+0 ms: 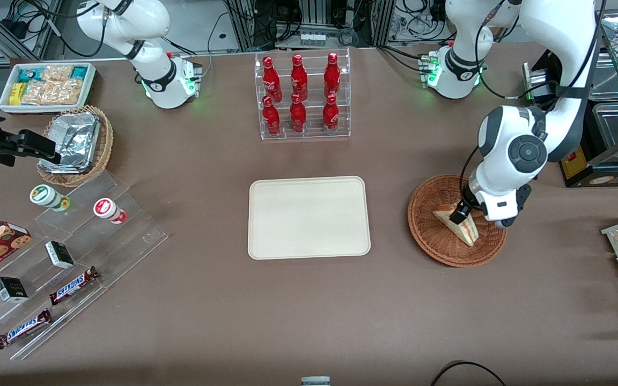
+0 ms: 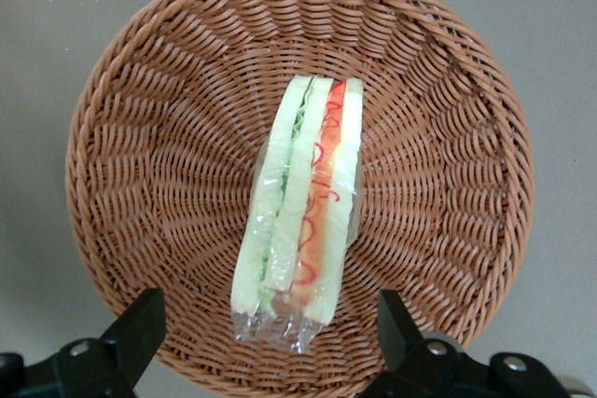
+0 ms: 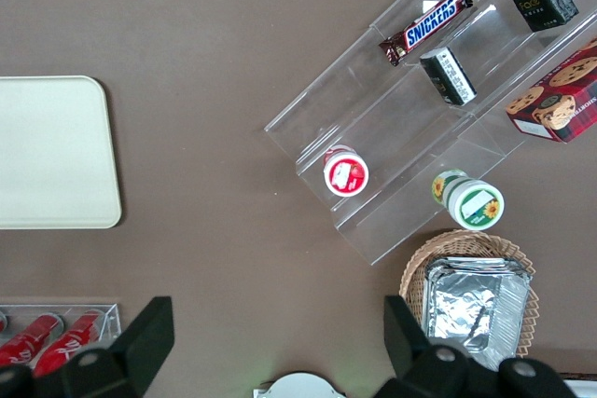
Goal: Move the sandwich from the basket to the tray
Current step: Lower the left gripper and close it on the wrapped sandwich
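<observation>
Fingers [image 2: 140, 328] of my gripper [image 1: 460, 213] spread wide, gripping nothing, straddling the sandwich [image 2: 300, 207] (wrapped, lying on edge) in the basket [image 1: 428, 236], lined up to pinch its bread faces. Tray [image 1: 309, 217] waits bare, mid-table.

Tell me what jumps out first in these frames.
The left arm's gripper hovers above the wicker basket, jaws open on either side of the wrapped sandwich, which lies in the basket's middle. The cream tray sits bare beside the basket at table centre, with a clear rack of red bottles farther from the camera.
</observation>
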Robot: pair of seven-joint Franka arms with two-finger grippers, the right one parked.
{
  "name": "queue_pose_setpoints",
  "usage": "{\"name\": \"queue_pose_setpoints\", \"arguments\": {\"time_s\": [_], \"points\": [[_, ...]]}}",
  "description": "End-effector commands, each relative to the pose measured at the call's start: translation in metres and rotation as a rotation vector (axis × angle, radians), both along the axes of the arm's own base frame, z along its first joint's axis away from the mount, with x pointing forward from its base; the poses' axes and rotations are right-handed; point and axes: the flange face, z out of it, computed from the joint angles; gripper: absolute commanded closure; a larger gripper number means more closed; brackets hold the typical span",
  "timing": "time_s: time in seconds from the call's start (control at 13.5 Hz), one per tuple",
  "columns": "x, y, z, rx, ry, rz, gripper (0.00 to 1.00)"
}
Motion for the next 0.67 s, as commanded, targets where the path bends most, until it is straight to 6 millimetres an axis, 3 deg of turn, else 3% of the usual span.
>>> {"name": "queue_pose_setpoints", "arguments": {"time_s": [0.0,0.59], "points": [[0.014,-0.007,-0.01,0.016,-0.007,0.03,0.0],[0.015,-0.01,-0.042,0.029,0.016,0.014,0.02]]}}
